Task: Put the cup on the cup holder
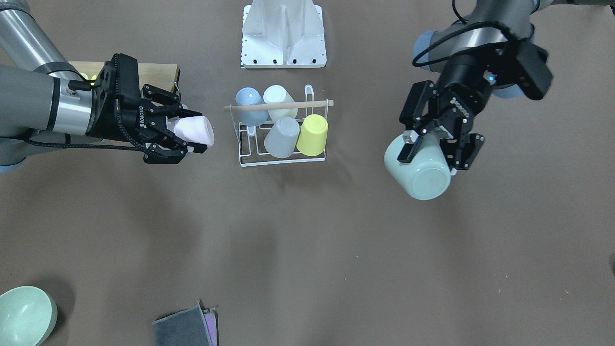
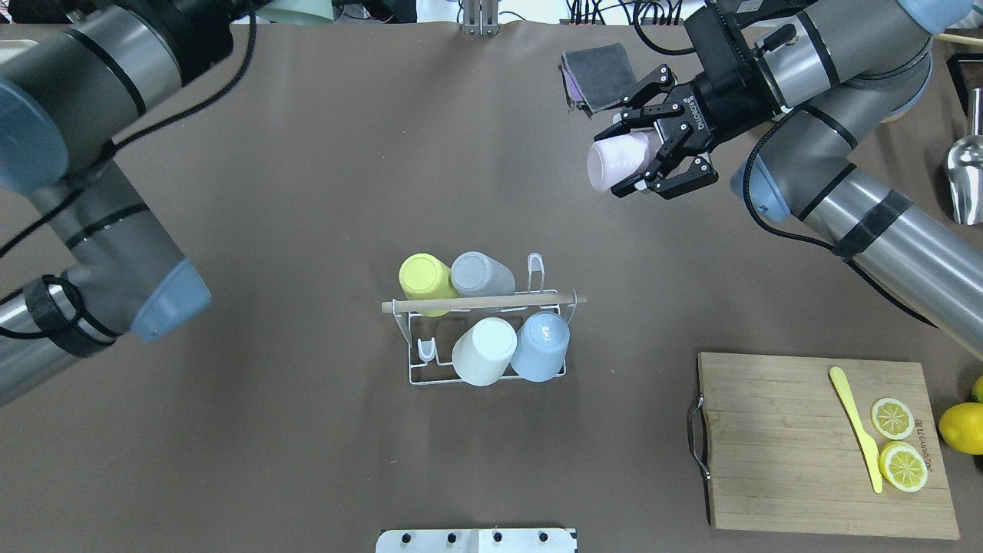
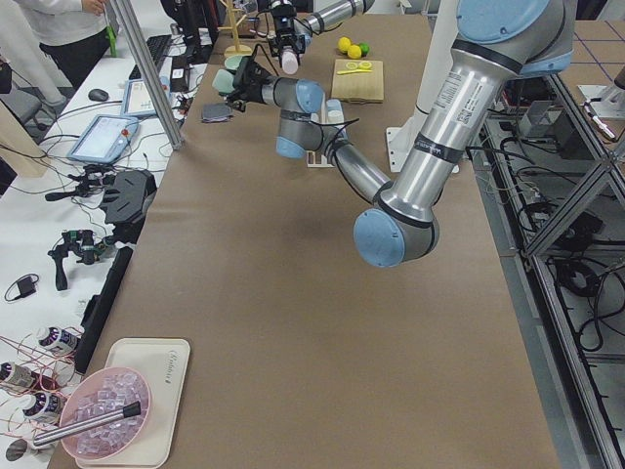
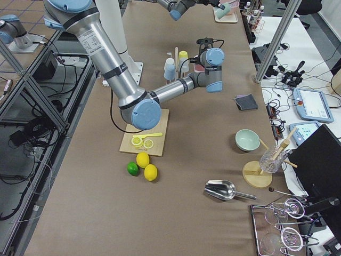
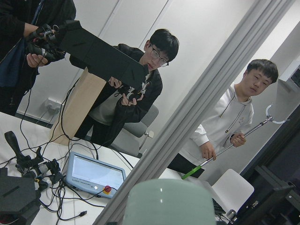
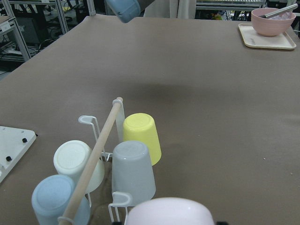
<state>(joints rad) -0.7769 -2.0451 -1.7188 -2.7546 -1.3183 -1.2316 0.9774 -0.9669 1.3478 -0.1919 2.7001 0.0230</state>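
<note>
**Four cups racked, two held in the air**

On the front-facing view's left, the right gripper (image 1: 186,130) has its fingers clamped on a pale pink cup (image 1: 199,132), held above the tabletop (image 1: 307,250) near the cup holder (image 1: 314,103). The holder carries a blue cup (image 1: 250,100), white cup (image 1: 279,102), grey cup (image 1: 282,137) and yellow cup (image 1: 313,134), all upturned. Two prongs (image 1: 251,130) look free. Farther right, the left gripper (image 1: 435,144) clamps a mint-green cup (image 1: 420,170), well apart from the holder. Both cups seemingly remain to be placed.

Cutting board (image 2: 776,445) with yellow knife (image 2: 856,430) and 2 lemon slices (image 2: 904,466) — grey cloth (image 1: 180,329), green bowl (image 1: 24,315)
</note>
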